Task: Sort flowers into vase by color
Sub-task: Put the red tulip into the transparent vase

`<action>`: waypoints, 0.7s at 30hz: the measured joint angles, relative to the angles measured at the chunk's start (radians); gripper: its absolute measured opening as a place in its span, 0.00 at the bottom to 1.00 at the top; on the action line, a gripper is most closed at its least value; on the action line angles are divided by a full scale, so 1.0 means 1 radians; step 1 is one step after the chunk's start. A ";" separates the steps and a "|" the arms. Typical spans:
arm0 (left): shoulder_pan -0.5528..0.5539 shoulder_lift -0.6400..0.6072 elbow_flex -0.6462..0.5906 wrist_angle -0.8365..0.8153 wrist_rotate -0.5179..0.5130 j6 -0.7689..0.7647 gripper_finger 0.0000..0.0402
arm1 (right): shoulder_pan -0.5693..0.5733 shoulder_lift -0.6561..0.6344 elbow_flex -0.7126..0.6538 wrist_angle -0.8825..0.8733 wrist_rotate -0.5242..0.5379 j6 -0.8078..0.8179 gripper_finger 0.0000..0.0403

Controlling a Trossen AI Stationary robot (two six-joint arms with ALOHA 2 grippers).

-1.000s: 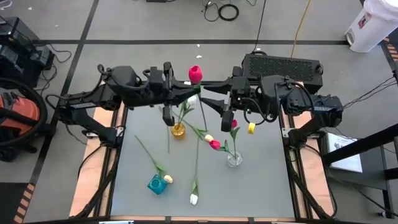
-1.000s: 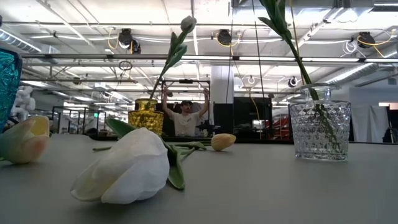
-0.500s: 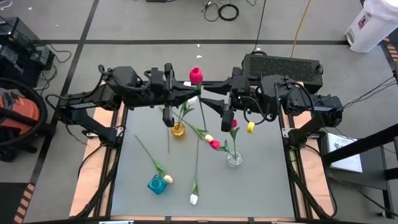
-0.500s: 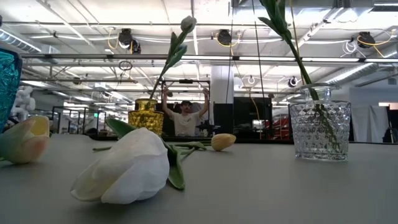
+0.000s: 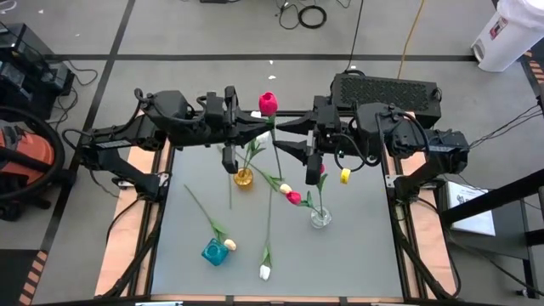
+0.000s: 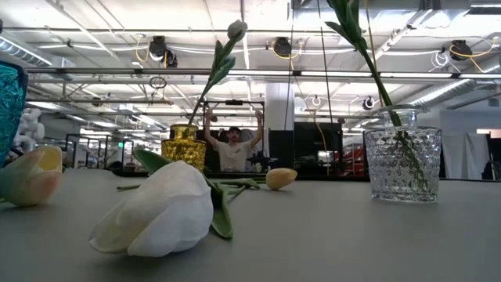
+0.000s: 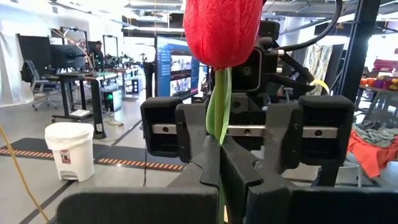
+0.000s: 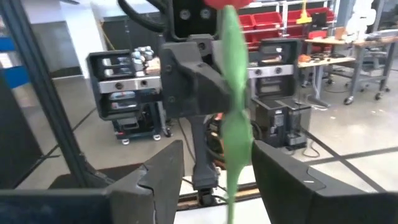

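Note:
My left gripper (image 5: 265, 127) is shut on a red tulip (image 5: 268, 104) high above the table's far edge. My right gripper (image 5: 280, 138) faces it, open; in the right wrist view its fingers (image 8: 165, 177) stand on either side of the tulip's green stem and leaf (image 8: 235, 118) without touching. A gold vase (image 5: 244, 178) holds a white tulip (image 6: 236, 30). A clear glass vase (image 5: 320, 218) holds a red tulip (image 5: 320, 168). A teal vase (image 5: 213, 252) stands near the front. A white tulip (image 5: 264, 272) and a pale yellow one (image 5: 229, 245) lie on the table. My left gripper pinches the red tulip's stem (image 7: 217, 127) between its two fingers, just under the head. The fingers come level from the table's left side and lie across the stem. The head stands upright above the fingers, high above the table; the stem's lower part hangs down below the fingers.
A second pale yellow tulip (image 5: 285, 189) lies on the table. A black box (image 5: 384, 87) sits behind the right arm. A person (image 6: 232, 149) stands in the room beyond the table. Bare tabletop (image 5: 357, 255) lies at the front right.
My right gripper has moved a little toward the table's front edge. The tulip and the flowers on the table have stayed where they were.

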 joint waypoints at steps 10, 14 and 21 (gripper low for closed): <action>-0.004 0.000 0.000 -0.015 0.000 -0.002 0.00 | 0.004 0.065 0.000 0.046 -0.003 -0.012 0.45; -0.012 0.000 0.000 -0.026 0.000 -0.002 0.00 | 0.003 0.066 -0.001 0.063 -0.003 -0.027 0.45; -0.016 0.000 0.000 -0.035 -0.001 -0.002 0.00 | -0.006 0.057 -0.001 0.075 0.004 -0.046 0.45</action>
